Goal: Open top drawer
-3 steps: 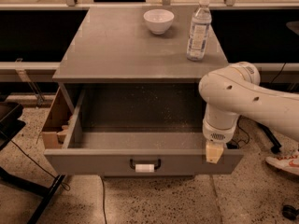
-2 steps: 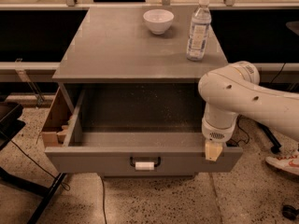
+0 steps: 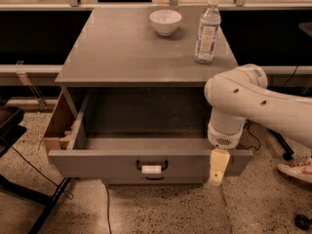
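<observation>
The top drawer (image 3: 107,164) of the grey cabinet is pulled far out toward me. Its grey front panel carries a black handle with a small white tag (image 3: 151,168). The inside of the drawer is speckled grey and looks empty. My gripper (image 3: 218,168) hangs from the white arm at the right end of the drawer front, with its cream-coloured tip pointing down over the front panel's top edge, well right of the handle. It holds nothing that I can see.
A white bowl (image 3: 165,21) and a clear water bottle (image 3: 207,30) stand on the cabinet top (image 3: 122,48). A wooden side piece (image 3: 56,126) sticks out left of the drawer. Black legs of a stand (image 3: 29,199) lie at lower left. A shoe (image 3: 295,171) is at the right.
The drawer has not slid further out toward me, and the gripper has opened, staying at the right end of the front panel.
</observation>
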Robot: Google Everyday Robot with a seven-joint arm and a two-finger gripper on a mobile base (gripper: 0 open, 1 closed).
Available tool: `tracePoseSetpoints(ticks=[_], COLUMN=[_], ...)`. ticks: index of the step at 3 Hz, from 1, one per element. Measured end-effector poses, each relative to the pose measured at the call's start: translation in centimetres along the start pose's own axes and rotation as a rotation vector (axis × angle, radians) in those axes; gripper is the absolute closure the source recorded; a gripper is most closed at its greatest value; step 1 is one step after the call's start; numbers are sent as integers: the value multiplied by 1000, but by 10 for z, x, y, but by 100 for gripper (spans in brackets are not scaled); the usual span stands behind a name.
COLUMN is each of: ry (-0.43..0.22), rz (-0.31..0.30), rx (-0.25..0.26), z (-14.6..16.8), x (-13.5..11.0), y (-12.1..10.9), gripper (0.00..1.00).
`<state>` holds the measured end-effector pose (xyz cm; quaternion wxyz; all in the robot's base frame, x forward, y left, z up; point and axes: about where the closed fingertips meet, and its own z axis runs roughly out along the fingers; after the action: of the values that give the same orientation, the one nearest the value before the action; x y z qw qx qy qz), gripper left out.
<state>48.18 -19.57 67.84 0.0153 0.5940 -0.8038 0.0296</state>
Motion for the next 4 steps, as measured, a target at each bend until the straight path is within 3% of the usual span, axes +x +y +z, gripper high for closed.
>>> tracePoseSetpoints(ticks=[1, 2, 3, 4], ry=[6, 1, 3, 3], rz=[-3, -36, -37, -37], rx=[-4, -54, -60, -60], z=[2, 8, 7, -1], x=[4, 28, 34, 34], y=[7, 61, 68, 66], gripper=[0, 26, 49, 80])
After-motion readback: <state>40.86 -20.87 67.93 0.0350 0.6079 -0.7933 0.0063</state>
